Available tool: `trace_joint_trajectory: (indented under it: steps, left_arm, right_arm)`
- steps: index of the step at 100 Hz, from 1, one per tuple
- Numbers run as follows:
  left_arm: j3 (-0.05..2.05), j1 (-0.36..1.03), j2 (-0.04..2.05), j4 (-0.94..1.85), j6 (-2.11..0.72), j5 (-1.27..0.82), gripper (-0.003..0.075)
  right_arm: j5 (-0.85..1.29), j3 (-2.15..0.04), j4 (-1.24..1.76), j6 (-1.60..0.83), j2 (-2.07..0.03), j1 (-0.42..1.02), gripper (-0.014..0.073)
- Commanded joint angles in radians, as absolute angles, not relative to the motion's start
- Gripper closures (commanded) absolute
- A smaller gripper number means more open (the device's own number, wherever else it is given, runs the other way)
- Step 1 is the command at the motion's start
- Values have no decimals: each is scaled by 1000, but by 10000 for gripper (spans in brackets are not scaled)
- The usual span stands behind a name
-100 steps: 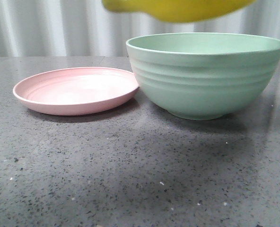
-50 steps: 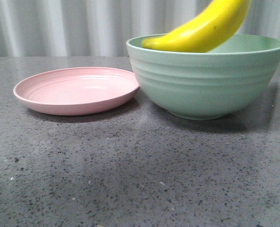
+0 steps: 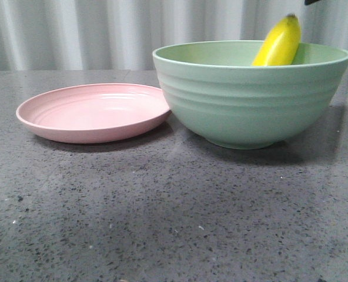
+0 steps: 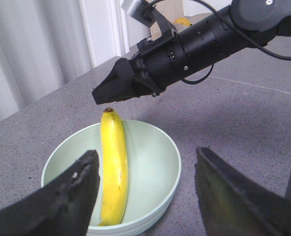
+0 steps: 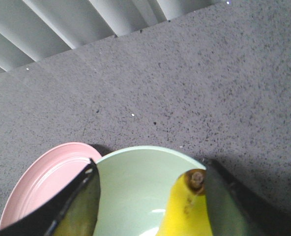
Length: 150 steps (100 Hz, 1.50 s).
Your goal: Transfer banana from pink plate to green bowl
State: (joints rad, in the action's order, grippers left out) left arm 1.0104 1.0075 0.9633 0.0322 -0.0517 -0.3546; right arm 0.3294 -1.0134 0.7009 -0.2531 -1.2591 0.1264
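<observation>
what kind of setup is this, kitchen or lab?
Likely a lab test bench: a dark speckled stone-look tabletop, a plain white pleated curtain as backdrop, and only a pale pink ridged plate beside a mint-green ridged bowl.

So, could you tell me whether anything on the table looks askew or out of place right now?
Only the banana: it stands tilted in the green bowl, leaning on the wall with its dark tip above the rim rather than lying flat. The pink plate sits level, touching the bowl. No spills or damage visible.
</observation>
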Motion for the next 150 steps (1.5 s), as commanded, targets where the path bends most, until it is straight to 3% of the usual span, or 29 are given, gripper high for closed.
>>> trace_joint_trajectory:
  steps: [1,9,19,26,53,103,150]
  left_arm:
    - [1046,1005,935,49,-47,-284,404]
    - [1046,1005,918,49,-47,-284,534]
    - [1029,1005,889,47,-47,-278,729]
    - [1004,1005,860,44,-47,-274,741]
    - [822,1005,693,35,-47,-134,741]
    - [414,1005,396,0,-47,79,741]
    - [192,1005,251,11,-47,121,741]
  right_arm:
    - [291,-1049,687,-274,-1196,125,216]
    - [314,-1049,661,-274,-1160,125,301]
    - [345,-1047,614,-274,-1108,125,524]
    - [362,-1047,581,-274,-1070,125,664]
    - [331,-991,501,-278,-904,125,657]
    - [182,-611,497,-444,-487,127,656]
    - [77,-348,490,-445,-92,127,656]
